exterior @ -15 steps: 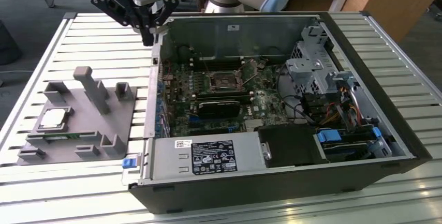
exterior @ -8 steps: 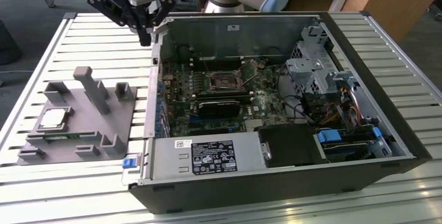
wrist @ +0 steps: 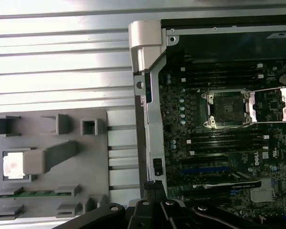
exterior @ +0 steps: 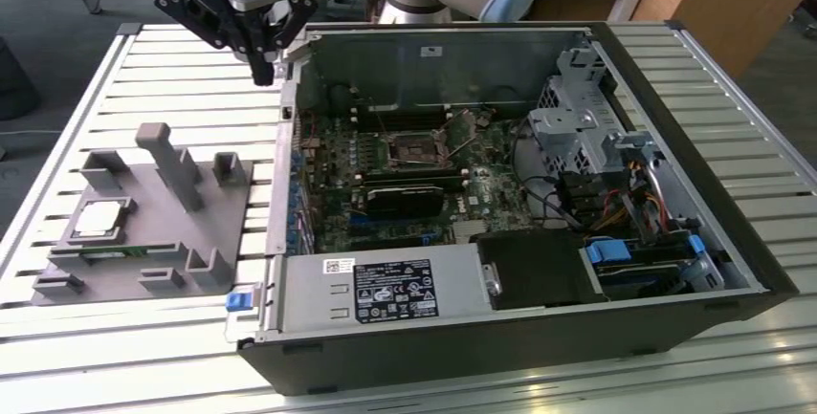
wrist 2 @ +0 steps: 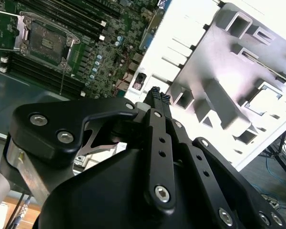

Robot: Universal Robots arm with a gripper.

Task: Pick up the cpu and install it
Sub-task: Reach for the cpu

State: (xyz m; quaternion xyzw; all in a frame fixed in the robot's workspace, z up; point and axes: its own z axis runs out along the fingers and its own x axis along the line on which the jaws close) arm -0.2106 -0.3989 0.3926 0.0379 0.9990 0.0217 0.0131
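The cpu (exterior: 102,218) is a small silvery square lying flat in a pocket of the grey holder (exterior: 217,206) at the exterior view's left; the first wrist view shows the cpu (wrist: 13,165) partly behind a grey post. My gripper (exterior: 262,75) hangs well above the table by the case's back left corner, far from the chip. In the second wrist view the gripper (wrist 2: 158,94) is shut, fingertips pressed together on nothing. The open processor socket (exterior: 415,149) sits on the motherboard, also seen as the socket (wrist: 227,109) and the socket (wrist 2: 46,44), with its metal frame flipped up.
The open computer case (exterior: 715,242) lies on a slatted metal table (exterior: 128,60). A green memory stick (wrist: 33,193) stands in the holder near the chip. Tall grey posts (exterior: 172,161) rise from the holder. A black upright card (exterior: 406,199) and power supply (exterior: 383,290) occupy the case.
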